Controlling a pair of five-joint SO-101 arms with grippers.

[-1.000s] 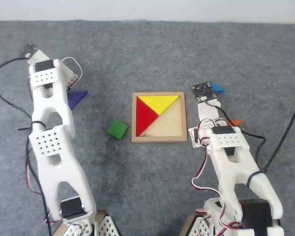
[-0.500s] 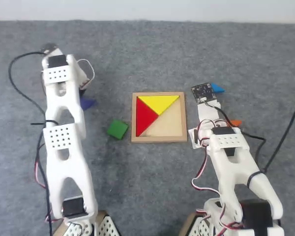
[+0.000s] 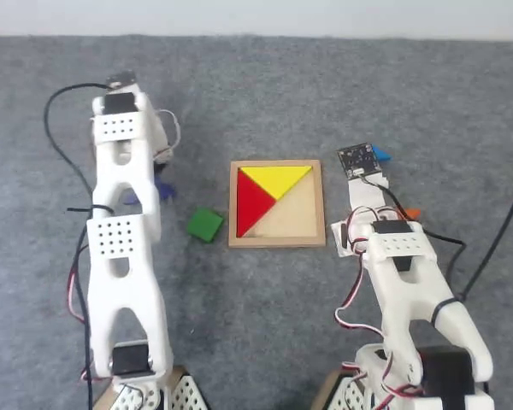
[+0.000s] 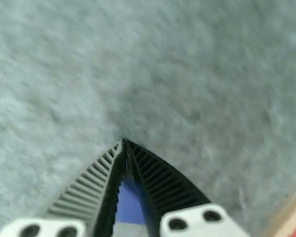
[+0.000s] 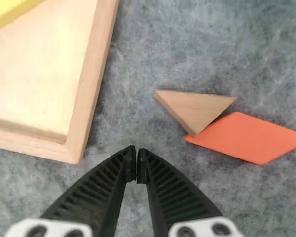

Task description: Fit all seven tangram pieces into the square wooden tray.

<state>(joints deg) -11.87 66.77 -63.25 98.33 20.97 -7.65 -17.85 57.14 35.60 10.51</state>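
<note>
The square wooden tray [image 3: 301, 215] holds a yellow triangle [image 3: 276, 178] and a red triangle [image 3: 253, 205]; its lower right half is bare. My left gripper [image 4: 124, 144] is shut on nothing, its fingers against a dark blue piece [image 4: 129, 205], which in the high view sits left of the tray as the dark blue piece [image 3: 160, 190] under the left arm. A green square [image 3: 204, 225] lies between that arm and the tray. My right gripper [image 5: 136, 151] is shut on nothing, just off the tray's corner [image 5: 84, 133], near a wooden triangle [image 5: 195, 109] and an orange parallelogram [image 5: 246, 136].
A light blue piece [image 3: 379, 155] lies right of the tray, beyond the right arm's camera board [image 3: 356, 160]. Cables trail from both arms. Grey carpet covers the table, with open room in front of and behind the tray.
The left arm has swung right toward the tray, pushing the dark blue piece along. The right arm has barely moved.
</note>
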